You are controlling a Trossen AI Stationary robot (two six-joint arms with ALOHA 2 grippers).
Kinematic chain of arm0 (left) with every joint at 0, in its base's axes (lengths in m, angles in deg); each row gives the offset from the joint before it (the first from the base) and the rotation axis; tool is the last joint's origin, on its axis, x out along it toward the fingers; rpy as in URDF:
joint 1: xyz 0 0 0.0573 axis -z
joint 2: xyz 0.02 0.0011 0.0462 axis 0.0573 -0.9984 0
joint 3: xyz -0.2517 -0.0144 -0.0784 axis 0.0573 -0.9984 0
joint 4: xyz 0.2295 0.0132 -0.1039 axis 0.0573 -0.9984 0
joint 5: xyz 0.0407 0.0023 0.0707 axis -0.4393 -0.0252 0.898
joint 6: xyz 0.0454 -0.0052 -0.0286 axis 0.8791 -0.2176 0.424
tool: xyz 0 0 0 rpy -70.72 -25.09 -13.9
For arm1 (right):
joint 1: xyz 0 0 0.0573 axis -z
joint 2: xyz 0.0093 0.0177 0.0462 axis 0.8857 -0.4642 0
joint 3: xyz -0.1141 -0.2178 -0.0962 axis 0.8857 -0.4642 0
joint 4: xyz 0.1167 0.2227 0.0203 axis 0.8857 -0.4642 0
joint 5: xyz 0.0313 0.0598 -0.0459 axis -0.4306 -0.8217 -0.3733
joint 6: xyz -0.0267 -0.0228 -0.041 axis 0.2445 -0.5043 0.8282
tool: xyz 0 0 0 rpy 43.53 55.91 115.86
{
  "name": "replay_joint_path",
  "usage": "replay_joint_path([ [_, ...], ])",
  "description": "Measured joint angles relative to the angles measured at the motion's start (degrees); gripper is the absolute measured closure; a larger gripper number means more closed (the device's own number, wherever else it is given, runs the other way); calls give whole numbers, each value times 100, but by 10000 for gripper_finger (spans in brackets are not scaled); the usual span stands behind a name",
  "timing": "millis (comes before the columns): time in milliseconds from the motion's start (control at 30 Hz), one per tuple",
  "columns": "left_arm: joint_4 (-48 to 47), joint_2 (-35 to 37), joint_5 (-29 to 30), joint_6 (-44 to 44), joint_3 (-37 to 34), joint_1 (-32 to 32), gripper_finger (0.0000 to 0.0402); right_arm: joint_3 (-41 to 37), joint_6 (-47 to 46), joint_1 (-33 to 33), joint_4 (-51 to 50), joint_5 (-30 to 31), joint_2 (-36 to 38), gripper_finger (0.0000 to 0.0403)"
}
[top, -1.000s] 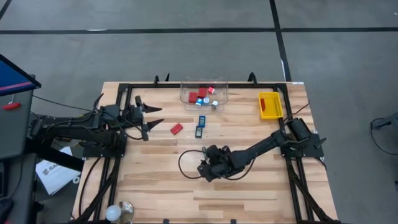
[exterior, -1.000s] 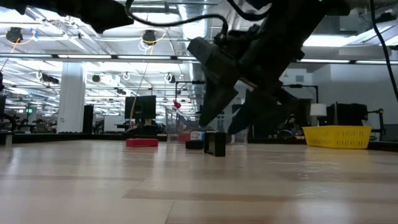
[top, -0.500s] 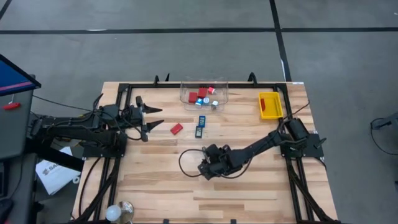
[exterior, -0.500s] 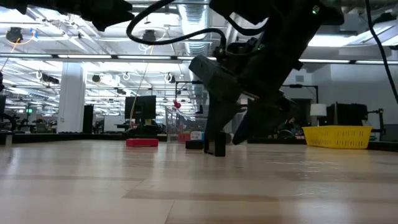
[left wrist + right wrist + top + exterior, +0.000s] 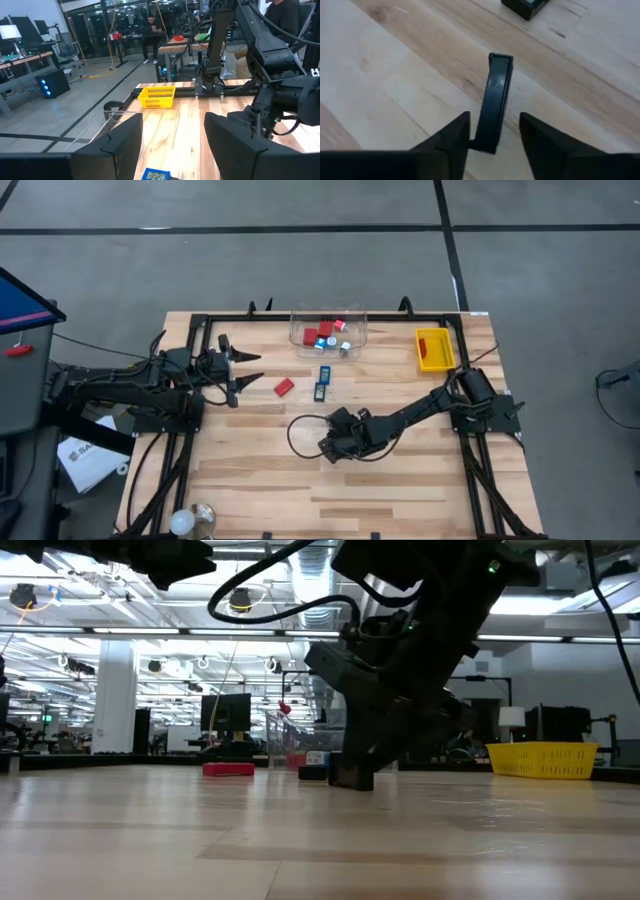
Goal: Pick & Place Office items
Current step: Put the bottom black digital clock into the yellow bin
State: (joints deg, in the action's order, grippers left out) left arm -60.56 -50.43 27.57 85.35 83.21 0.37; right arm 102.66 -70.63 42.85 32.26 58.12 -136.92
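A flat dark rectangle (image 5: 496,95), one of the office items, stands on its edge on the table's middle (image 5: 350,776). My right gripper (image 5: 495,116) slants down over it from the table's right, open, one finger on each side (image 5: 329,449). A red block (image 5: 284,387) and two blue-black rectangles (image 5: 324,373) (image 5: 320,391) lie flat farther back. More red and blue-and-silver pieces sit in the clear tub (image 5: 328,330). My left gripper (image 5: 248,368) hangs open and level over the table's left part, holding nothing (image 5: 172,145). My right gripper touches the standing rectangle with one finger (image 5: 460,131) at the rectangle's near lower end (image 5: 481,145). A strip of table shows between the rectangle and the other finger (image 5: 535,132). The fingers come slanting down from the right, along its flat faces. It rests on the table.
A yellow tray (image 5: 434,348) sits at the far right and the clear tub at the far middle. A white bulb-like object (image 5: 182,524) lies at the near left corner. A black cable (image 5: 300,430) loops beside my right gripper. Bare wood lies along the near side.
My right gripper's fingers have closed in on the standing rectangle, from wide apart to close on both sides of it. The rectangle has shifted a little in the low view and no longer stands alone in the gap.
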Motion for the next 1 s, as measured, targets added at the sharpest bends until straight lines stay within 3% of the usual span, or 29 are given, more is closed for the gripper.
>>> replay_joint_path([
  [300,4,0,2,-15,0,2,192,1,54,-43,-271,32,29,350],
  [400,5,0,2,-15,0,2,192,1,55,-40,-595,86,72,351],
  [567,25,-1,2,-15,0,2,192,-6,-420,20,-2325,581,595,340],
  [767,39,-2,2,-15,0,2,192,-14,-1537,278,-4896,1442,1754,342],
  [1000,37,-2,2,-17,0,2,192,-543,-1872,1101,-6135,1679,3394,345],
])
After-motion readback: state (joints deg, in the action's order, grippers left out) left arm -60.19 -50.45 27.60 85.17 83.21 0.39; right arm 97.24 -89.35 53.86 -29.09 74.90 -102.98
